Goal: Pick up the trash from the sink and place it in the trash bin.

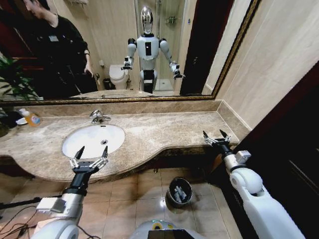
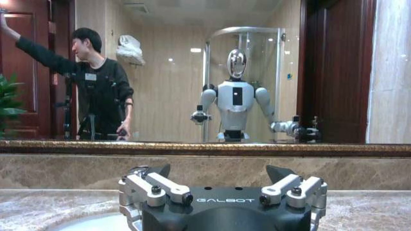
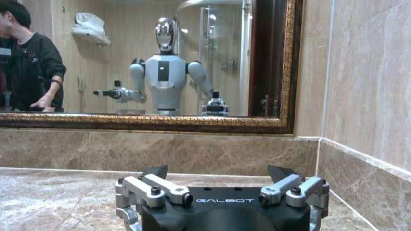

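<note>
Both grippers, left and right, jaws spread empty; trash in the floor-level trash bin, head view.

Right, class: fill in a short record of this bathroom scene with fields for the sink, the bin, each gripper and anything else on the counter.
sink: white oval basin in the marble counter, chrome faucet behind it; no trash visible inside
trash bin: black, on the floor below the counter's edge, small pale items inside
left gripper: open, at the basin's near rim, holding nothing
right gripper: open, over the counter's right end, holding nothing
other: orange soap bottle at the counter's far left
</note>
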Controlling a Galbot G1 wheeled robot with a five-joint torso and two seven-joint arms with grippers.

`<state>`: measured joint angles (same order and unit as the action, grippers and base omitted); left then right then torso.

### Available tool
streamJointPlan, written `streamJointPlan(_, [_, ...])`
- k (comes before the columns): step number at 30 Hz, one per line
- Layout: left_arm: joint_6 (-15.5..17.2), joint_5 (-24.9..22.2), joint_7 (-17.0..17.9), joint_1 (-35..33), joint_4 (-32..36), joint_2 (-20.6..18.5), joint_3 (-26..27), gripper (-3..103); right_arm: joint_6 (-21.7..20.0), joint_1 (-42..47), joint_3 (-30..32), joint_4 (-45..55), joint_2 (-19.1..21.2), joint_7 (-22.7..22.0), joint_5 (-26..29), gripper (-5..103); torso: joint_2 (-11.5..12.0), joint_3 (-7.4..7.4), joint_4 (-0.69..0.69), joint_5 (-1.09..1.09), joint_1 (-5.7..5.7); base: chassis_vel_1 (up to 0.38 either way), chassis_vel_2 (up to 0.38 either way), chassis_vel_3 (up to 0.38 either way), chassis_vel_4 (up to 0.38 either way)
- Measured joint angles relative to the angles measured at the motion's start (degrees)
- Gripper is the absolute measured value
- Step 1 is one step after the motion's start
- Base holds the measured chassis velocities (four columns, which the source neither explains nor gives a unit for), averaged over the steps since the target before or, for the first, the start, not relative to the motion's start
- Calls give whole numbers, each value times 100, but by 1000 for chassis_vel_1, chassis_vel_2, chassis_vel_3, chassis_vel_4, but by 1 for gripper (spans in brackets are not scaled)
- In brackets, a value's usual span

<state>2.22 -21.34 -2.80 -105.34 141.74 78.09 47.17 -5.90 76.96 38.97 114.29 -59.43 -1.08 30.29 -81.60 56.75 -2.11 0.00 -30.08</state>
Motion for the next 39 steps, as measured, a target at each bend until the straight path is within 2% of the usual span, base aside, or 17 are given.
streamJointPlan(39, [0,0,0,0,0,0,0,100,7,0,-1,-5,2,6,8,100,-1,0,0,0,0,0,0,0,0])
